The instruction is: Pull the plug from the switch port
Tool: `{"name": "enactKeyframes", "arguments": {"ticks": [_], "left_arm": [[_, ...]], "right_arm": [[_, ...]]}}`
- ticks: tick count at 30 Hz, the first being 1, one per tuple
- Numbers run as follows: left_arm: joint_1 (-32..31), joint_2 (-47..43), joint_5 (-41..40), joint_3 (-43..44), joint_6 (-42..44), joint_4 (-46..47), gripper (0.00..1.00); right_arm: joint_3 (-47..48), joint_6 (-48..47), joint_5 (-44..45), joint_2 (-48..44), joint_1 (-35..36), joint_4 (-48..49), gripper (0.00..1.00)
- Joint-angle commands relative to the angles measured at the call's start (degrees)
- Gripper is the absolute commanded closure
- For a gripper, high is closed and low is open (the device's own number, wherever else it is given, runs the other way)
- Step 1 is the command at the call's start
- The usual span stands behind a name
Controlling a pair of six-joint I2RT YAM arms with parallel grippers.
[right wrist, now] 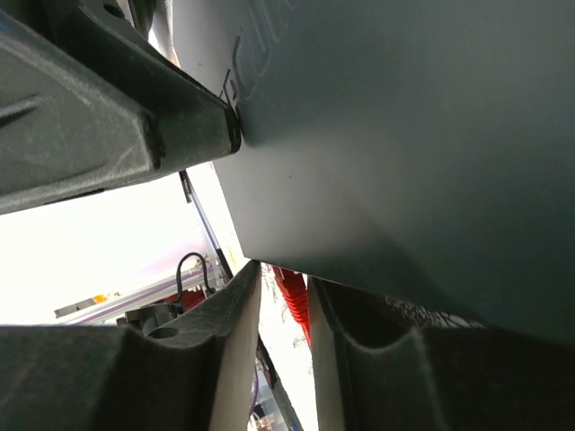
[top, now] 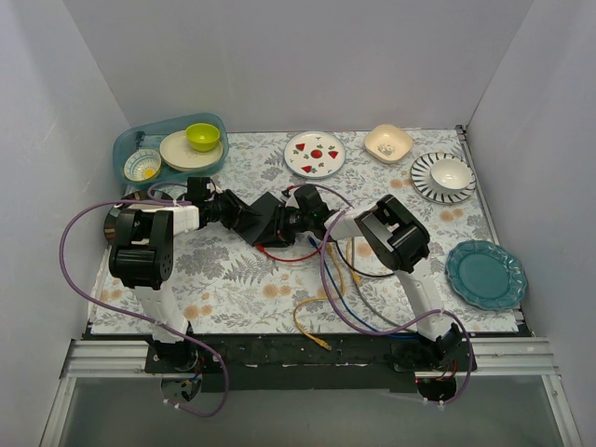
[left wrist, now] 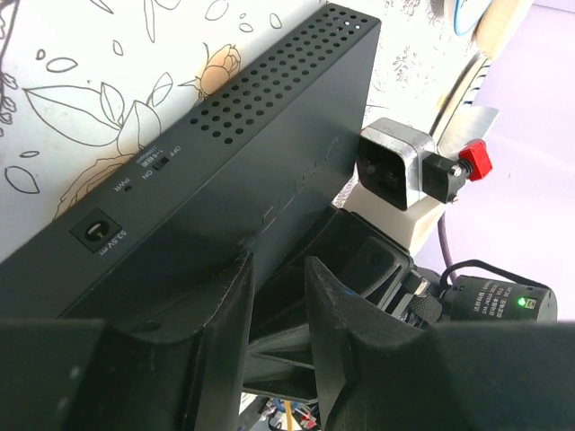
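The switch (top: 264, 219) is a flat dark box, lying flat on the flowered cloth between my two grippers. In the left wrist view its vented side and power socket show (left wrist: 269, 153). My left gripper (left wrist: 277, 278) rests on the switch's top face, and it shows in the top view (top: 240, 214). A red plug (right wrist: 294, 296) sits in a port on the switch's side. My right gripper (right wrist: 285, 278) is closed narrowly around that plug, and it shows in the top view (top: 300, 222). The plug's red cable (top: 279, 255) loops beside the switch.
Loose yellow (top: 312, 331), blue and grey cables lie on the cloth near the right arm. A blue tray (top: 130, 144) with dishes and a green bowl stands back left. A white plate (top: 315, 154), cream bowl (top: 388, 142), striped plate (top: 443, 177) and teal plate (top: 485, 274) line the back and right.
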Motion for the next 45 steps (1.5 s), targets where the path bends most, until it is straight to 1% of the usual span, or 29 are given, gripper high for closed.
{"name": "enactKeyframes", "arguments": {"ticks": [1,4,5,7,8,11,18,22,29,45], "left_arm": [[-0.6,2.5,-5.3,-2.4,3.1,-6.0,0.70],[-0.6,2.4,-5.3,-2.6,3.2,-6.0,0.70],[-0.5,2.3,-5.3,-2.8,3.3,-6.1,0.70],[-0.6,2.2,-5.3,-3.0,3.3,-6.0,0.70],[-0.6,2.1,-5.2,-3.1,3.3,-6.1,0.70],[-0.6,1.2,-4.8,-3.5,3.2,-6.0,0.70],[-0.6,-4.8,-2.8,-7.0,0.3,-4.5,0.70],[-0.6,-6.3,-1.0,-9.5,-0.5,-3.8,0.70],[-0.6,-3.8,-2.6,-11.5,-0.3,-2.7,0.70],[0.5,-2.0,-5.6,-10.4,1.2,-3.8,0.70]], "right_arm": [[2.3,-0.4,2.5,2.3,0.9,-0.6,0.67],[2.3,0.1,2.3,2.6,1.0,-0.5,0.78],[2.1,0.1,2.3,2.7,1.0,-0.3,0.85],[1.8,0.2,2.1,2.7,0.9,0.1,0.89],[1.6,0.2,2.0,2.7,1.0,0.4,0.94],[0.4,0.2,1.7,2.5,1.0,1.0,0.99],[-1.7,-0.8,1.2,2.4,1.0,2.0,0.99],[-2.4,-2.6,1.0,2.5,1.0,1.2,0.99],[-5.0,-5.9,-0.5,2.3,1.1,-0.4,0.99],[-13.0,-13.1,-3.7,-1.4,0.4,-3.9,0.99]]}}
